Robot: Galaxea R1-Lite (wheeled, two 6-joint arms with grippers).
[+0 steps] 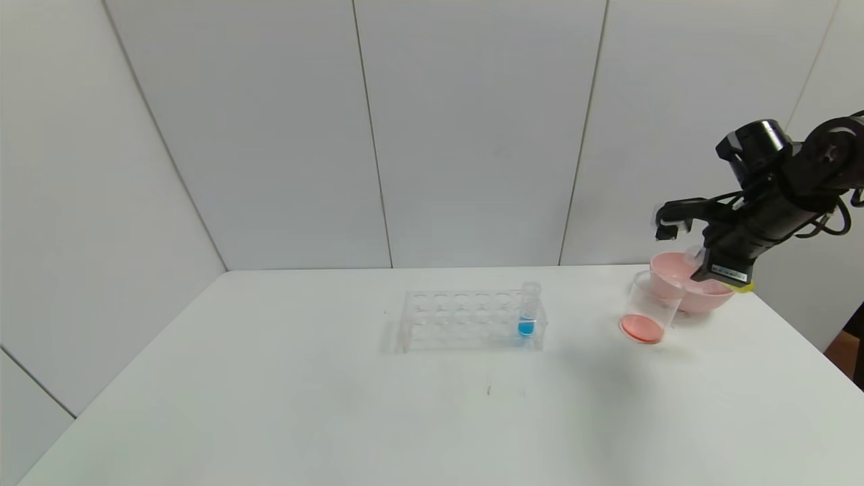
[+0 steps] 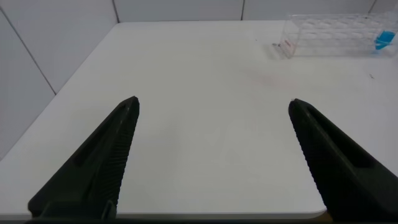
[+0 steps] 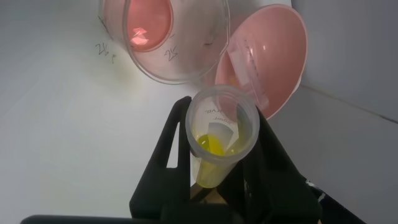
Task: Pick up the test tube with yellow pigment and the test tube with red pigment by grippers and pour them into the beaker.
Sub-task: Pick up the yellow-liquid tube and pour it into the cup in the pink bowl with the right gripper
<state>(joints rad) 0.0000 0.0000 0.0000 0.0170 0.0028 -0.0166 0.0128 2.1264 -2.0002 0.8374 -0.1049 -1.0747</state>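
Right gripper (image 3: 217, 177): fingers clamped on the yellow tube (image 3: 219, 140), held above the beaker (image 1: 649, 308) and pink bowl (image 1: 702, 297). Beaker: orange-red liquid at bottom, just beside the bowl, on the table (image 1: 337, 405). Rack (image 1: 470, 320): one blue tube (image 1: 528, 310). Left gripper (image 2: 211, 155): fingers wide apart, holding nothing.

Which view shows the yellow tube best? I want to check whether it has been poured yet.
The right wrist view: the test tube with yellow pigment sits clamped in the right gripper, its open mouth facing the camera, yellow liquid inside. The head view shows only a yellow sliver beneath the arm. The left wrist view misses it.
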